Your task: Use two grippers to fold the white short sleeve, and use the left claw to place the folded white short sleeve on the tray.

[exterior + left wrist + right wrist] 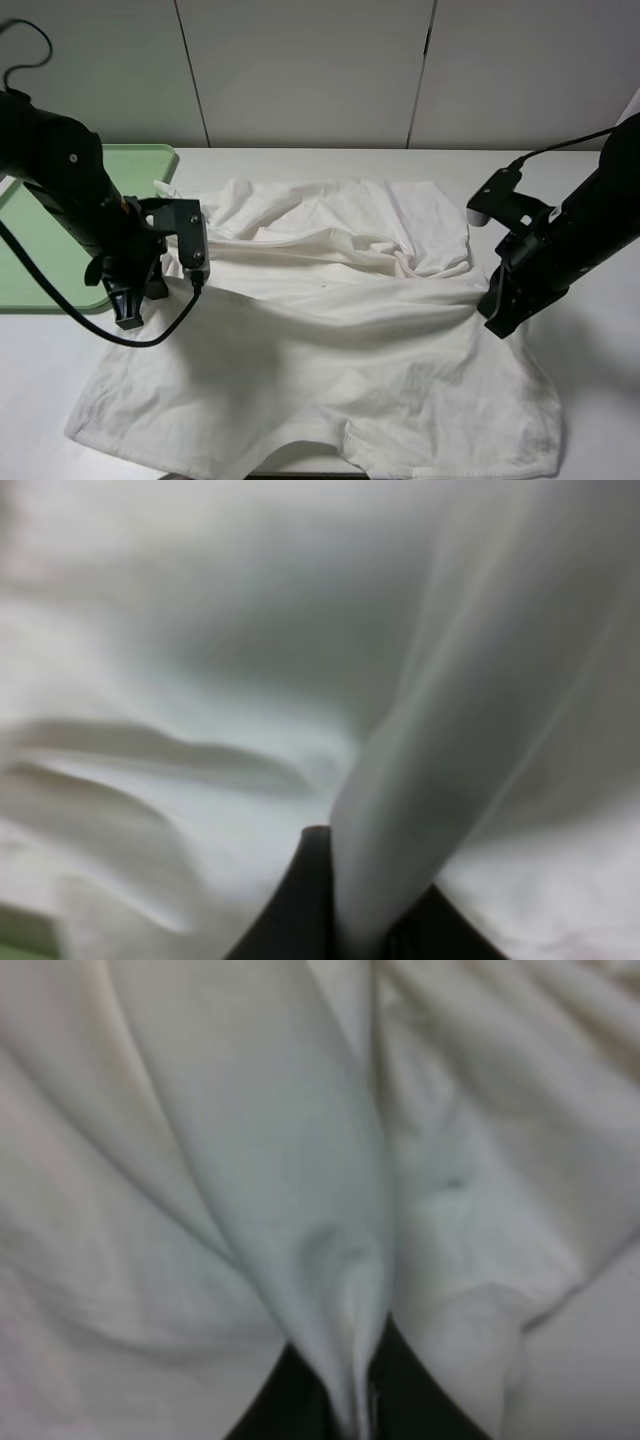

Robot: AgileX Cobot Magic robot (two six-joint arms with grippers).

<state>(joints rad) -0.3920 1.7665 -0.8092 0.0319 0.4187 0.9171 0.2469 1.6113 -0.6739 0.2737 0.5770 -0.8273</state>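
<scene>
The white short sleeve [330, 330] lies wrinkled across the table, its upper part bunched toward the back. At the shirt's left edge my left gripper [130, 312] is shut on a pinch of fabric. The left wrist view shows a ridge of white cloth [370, 880] running between the dark fingers [300, 900]. On the other edge my right gripper [497, 322] is also shut on cloth. In the right wrist view a fold of the shirt [340, 1330] is squeezed between its black fingers [410, 1390]. The pale green tray [40, 215] sits at the far left, behind the left arm.
A white table [590, 400] carries everything; its front edge is out of view. A pale panelled wall stands behind. A black cable [90, 320] loops beside the left arm near the tray's front edge.
</scene>
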